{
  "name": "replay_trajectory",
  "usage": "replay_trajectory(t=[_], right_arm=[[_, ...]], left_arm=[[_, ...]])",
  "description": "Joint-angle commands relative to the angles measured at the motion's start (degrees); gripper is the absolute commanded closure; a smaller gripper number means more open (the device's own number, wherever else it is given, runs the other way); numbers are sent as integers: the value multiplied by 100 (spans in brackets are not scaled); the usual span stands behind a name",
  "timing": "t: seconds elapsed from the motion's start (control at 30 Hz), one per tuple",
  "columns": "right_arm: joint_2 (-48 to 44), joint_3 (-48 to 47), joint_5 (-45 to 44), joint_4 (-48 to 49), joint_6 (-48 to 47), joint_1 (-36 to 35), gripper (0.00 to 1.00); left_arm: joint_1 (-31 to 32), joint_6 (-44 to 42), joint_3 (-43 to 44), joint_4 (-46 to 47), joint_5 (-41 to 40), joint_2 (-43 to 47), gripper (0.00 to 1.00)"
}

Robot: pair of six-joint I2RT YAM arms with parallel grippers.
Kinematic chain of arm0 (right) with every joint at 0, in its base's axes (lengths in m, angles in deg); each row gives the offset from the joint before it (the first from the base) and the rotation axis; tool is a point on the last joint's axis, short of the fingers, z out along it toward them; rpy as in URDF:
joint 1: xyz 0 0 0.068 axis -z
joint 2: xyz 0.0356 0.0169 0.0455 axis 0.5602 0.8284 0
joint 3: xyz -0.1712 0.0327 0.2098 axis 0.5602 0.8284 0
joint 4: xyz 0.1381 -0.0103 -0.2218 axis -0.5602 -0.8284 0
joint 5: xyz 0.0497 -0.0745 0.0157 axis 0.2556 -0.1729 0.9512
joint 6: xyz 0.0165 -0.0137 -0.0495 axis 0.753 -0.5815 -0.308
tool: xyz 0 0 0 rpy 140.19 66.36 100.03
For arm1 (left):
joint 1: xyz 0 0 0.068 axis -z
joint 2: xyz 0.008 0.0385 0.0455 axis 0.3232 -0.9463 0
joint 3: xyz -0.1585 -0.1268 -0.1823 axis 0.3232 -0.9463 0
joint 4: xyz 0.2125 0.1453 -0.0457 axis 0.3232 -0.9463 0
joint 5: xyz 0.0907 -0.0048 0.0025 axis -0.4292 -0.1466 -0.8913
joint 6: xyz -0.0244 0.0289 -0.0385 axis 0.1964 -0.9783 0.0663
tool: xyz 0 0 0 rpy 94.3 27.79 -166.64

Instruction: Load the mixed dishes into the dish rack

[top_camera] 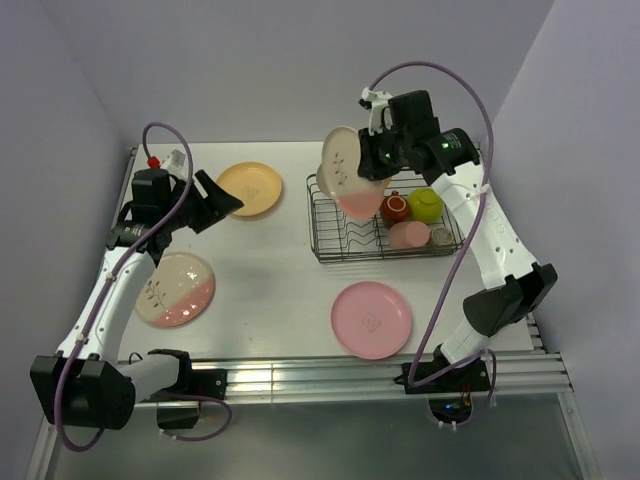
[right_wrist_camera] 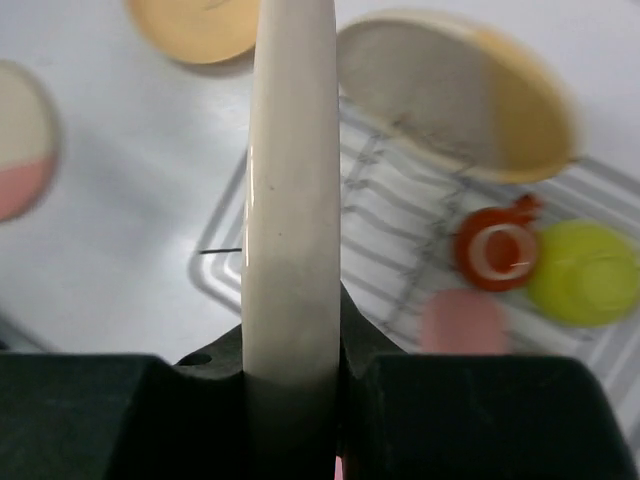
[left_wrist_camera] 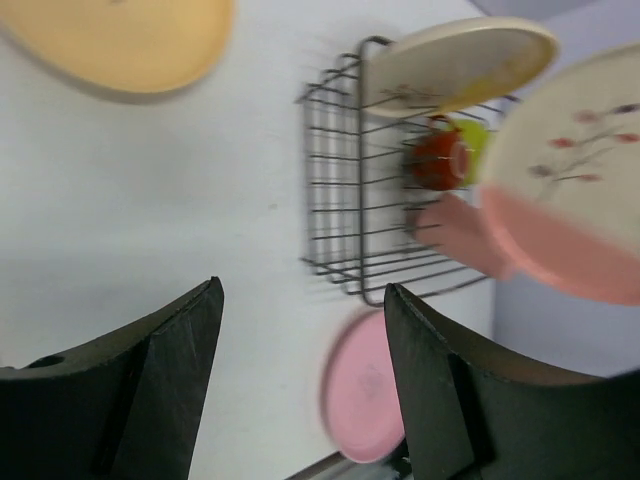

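Squeezed tight in the right claw [right_wrist_camera: 292, 345]: a cream-and-pink plate [right_wrist_camera: 293, 200], standing up on its thin edge, sticking out past the claw tips. Up over the left end of the rack [top_camera: 345, 240], upper middle of the top view; maybe not touching the wires. Left claw [left_wrist_camera: 302, 290] wide open, holding nothing.

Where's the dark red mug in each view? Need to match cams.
Top external: dark red mug right of centre, inside the dish rack.
Left wrist: upper right, blurred, in the rack.
Right wrist: right of centre, in the rack.
Shared landmark: the lime-yellow bowl beside it.
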Motion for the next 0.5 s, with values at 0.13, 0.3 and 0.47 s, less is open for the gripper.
replay_trajectory(t=[0.13,0.3,0.47], right_arm=[[-539,-94,-974,752,-3611,151,100],[-662,-68,432,304,-5862,177,100],[-416,-269,493,-390,-6908,274,100]], left_arm=[[0,-445,-345,-721,-947,404,31],[0,-480,-564,-826,-1095,333,33],[0,-480,-574,-1028,-1131,114,35]])
